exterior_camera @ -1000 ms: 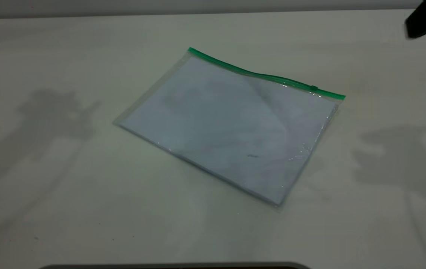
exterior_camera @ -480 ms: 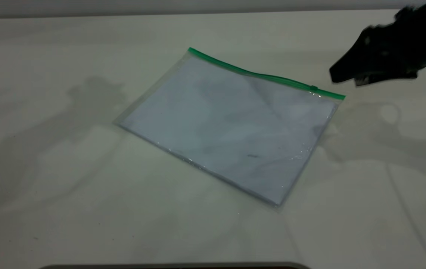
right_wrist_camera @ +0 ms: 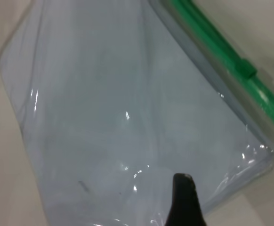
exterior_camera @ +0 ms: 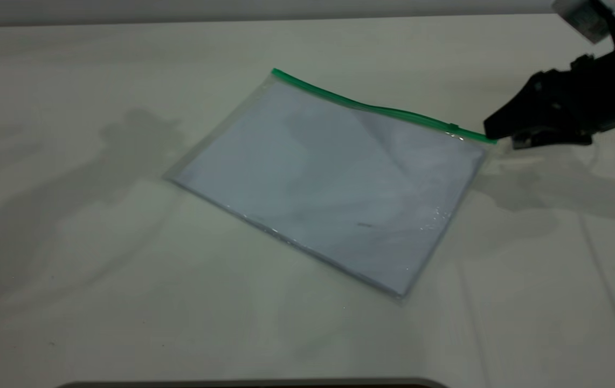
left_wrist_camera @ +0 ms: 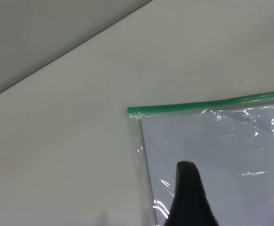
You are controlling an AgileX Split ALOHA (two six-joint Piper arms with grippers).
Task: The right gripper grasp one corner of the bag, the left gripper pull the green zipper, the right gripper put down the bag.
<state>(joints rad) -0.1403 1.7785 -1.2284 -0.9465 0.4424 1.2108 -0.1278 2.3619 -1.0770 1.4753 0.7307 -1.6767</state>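
Observation:
The bag [exterior_camera: 329, 178] lies flat on the white table, clear, with white paper inside. The green zipper [exterior_camera: 372, 108] runs along its far edge, and the small slider [exterior_camera: 453, 127] sits near the right end. My right gripper [exterior_camera: 501, 138] is low at the bag's far right corner, its tips just beside the zipper's end, jaws wide open and empty. The right wrist view shows one finger [right_wrist_camera: 183, 188] over the bag [right_wrist_camera: 127, 117], with the zipper [right_wrist_camera: 207, 37] and slider [right_wrist_camera: 245, 68] beyond. The left gripper is outside the exterior view. In its wrist view one finger [left_wrist_camera: 189, 188] hovers over the bag's [left_wrist_camera: 221, 155] other zipper corner [left_wrist_camera: 134, 111].
The white table [exterior_camera: 97, 269] lies bare around the bag, crossed by arm shadows at left and right. Its far edge meets a grey wall [exterior_camera: 232, 8]. A dark rim [exterior_camera: 253, 383] shows at the near edge.
My right gripper has come in from the far right corner of the view and dropped down to the bag's right zipper corner. The bag has not moved.

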